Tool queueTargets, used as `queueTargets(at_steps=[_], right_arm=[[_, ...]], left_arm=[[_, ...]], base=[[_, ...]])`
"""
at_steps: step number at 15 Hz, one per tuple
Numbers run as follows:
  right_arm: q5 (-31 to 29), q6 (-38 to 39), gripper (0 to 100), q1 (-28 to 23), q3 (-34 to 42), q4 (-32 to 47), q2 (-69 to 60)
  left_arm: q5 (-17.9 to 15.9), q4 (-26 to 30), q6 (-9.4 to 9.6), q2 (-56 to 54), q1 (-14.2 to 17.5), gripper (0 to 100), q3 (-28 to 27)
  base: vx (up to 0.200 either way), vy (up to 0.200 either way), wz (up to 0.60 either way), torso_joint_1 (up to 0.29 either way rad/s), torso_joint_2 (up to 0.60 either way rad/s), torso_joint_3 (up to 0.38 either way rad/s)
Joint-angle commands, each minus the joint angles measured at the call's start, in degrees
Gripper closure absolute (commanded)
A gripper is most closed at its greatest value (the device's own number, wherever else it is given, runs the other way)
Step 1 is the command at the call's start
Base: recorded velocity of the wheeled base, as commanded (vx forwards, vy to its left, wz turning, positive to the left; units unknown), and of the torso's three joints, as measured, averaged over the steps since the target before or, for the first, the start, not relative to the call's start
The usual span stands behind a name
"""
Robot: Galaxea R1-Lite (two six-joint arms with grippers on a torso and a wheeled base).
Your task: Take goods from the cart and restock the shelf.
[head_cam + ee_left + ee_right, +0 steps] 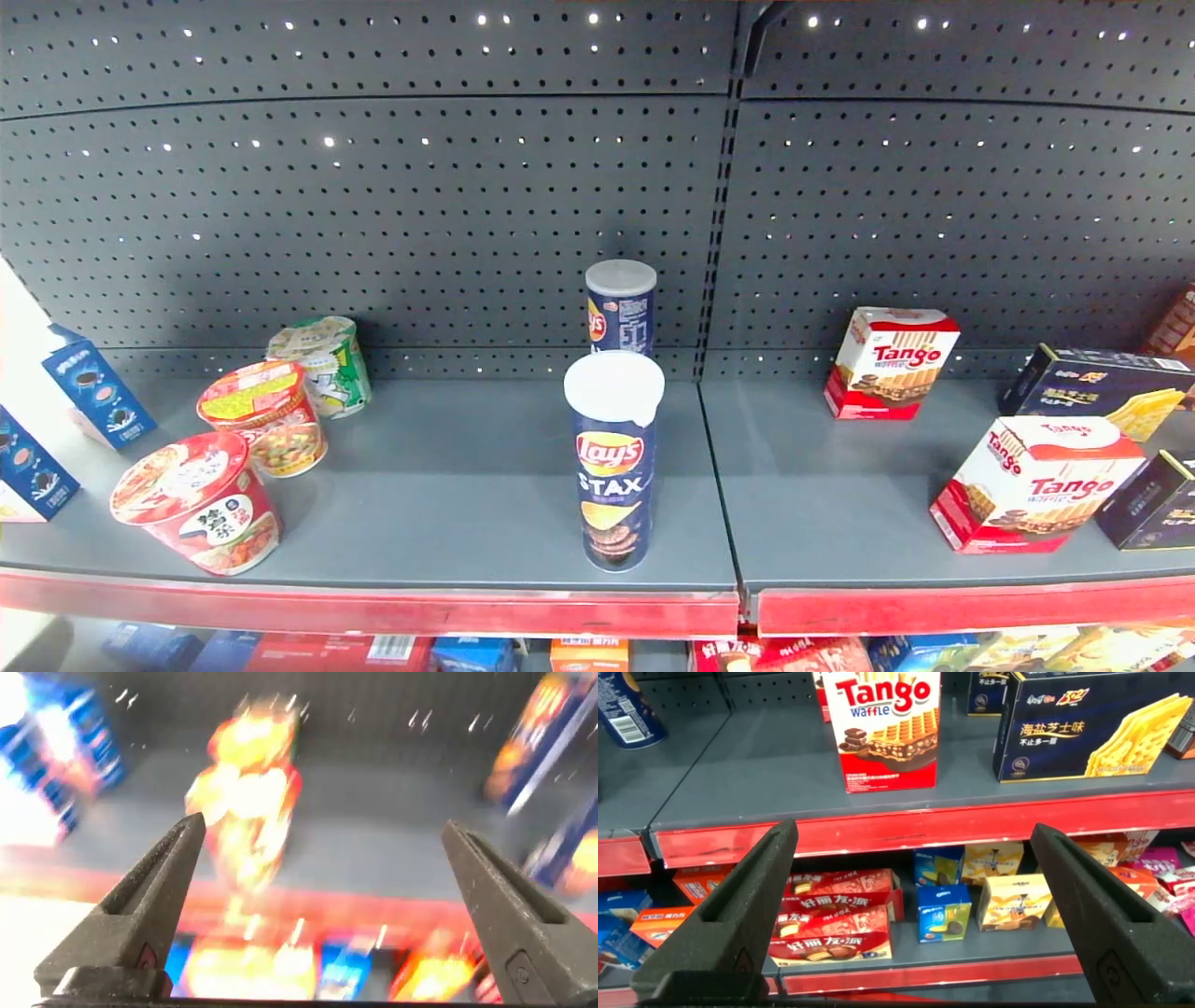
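Chip can (613, 467) stands upright on shelf (420, 504) — left gripper (322, 821), right gripper (915, 829) spread wide.

The grey shelf (448, 495) bears a front chip can (613, 467) and a rear chip can (620, 308), both upright at its middle. To the left are three noodle cups (201, 504) and blue cookie boxes (98, 392) — to the right, red wafer boxes (1036, 485) and dark boxes (1102, 387).

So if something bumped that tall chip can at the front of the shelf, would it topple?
Probably, if hit high: the chip can stands upright, tall on a narrow base, near the front edge of the shelf. Once down, its round body would likely roll. Its smooth sides may be slippery to grip, though it looks stiff.
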Motion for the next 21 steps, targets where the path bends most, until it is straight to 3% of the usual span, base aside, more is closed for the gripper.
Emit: queueTargets(at_steps=[1, 3, 5, 6, 7, 10, 11, 21], right_arm=[[0.0, 0.0, 0, 0.0, 0.0, 0.0, 0.1], [0.0, 0.0, 0, 0.0, 0.0, 0.0, 0.1], [0.0, 0.0, 0, 0.0, 0.0, 0.0, 0.1], [0.0, 0.0, 0, 0.0, 0.1, -0.1, 0.1], [0.1, 0.0, 0, 0.0, 0.1, -0.4, 0.1], [0.1, 0.1, 0, 0.0, 0.1, -0.4, 0.1], [0.1, 0.1, 0, 0.0, 0.1, -0.4, 0.1], [0.1, 0.1, 0, 0.0, 0.1, -0.4, 0.1]], left_arm=[[0.0, 8.8, 1.57, -15.2, 1.1, 0, 0.5], [0.0, 9.7, 1.48, -15.3, 1.1, 0, 1.5], [0.5, 8.7, 1.04, -15.3, 1.1, 0, 10.4], [0.0, 7.8, -0.45, -15.2, 1.1, 0, 10.4], [-0.7, 11.2, -0.98, -15.0, 0.4, 0, 9.6], [0.1, 11.8, -1.07, -15.1, 2.2, 0, 9.4], [0.0, 11.7, -0.89, -15.1, 4.1, 0, 9.3], [-0.2, 11.8, -1.07, -15.2, 4.0, 0, 9.3]], base=[[0.0, 0.0, 0.0, 0.0, 0.0, 0.0], [0.0, 0.0, 0.0, 0.0, 0.0, 0.0], [0.0, 0.0, 0.0, 0.0, 0.0, 0.0], [0.0, 0.0, 0.0, 0.0, 0.0, 0.0], [0.0, 0.0, 0.0, 0.0, 0.0, 0.0], [0.0, 0.0, 0.0, 0.0, 0.0, 0.0], [0.0, 0.0, 0.0, 0.0, 0.0, 0.0], [0.0, 0.0, 0.0, 0.0, 0.0, 0.0]])
